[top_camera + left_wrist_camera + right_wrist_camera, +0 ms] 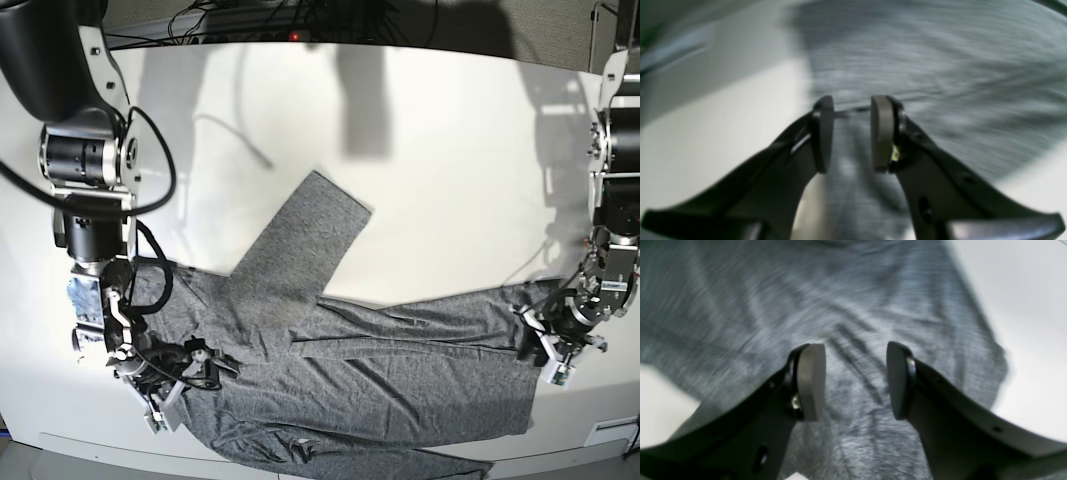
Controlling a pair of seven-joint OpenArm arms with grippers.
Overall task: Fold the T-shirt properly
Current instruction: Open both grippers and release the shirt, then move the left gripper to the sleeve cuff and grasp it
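- Over the left wrist camera I see my left hand (pixel 851 133) with its pads parted by a modest gap and nothing pinched between them; grey cloth of the T-shirt (pixel 940 66) lies beneath, running off to the white bench (pixel 723 126) on one side. The picture is smeared, so I cannot tell whether the tips touch the fabric.
- On the right wrist camera, my right hand (pixel 855 380) stands wider apart, also empty, above creased shirt cloth, with an edge of the garment near the bare bench.
- From the base view, the shirt is spread across the near half of the bench, one sleeve (pixel 300 235) folded up and angled away from me, the hands low at opposite ends of the body.
- I judge the knit soft, light and floppy: it will sag and wrinkle when lifted, so I would pinch at hems or seams, both ends together.
- No containers show in any view.
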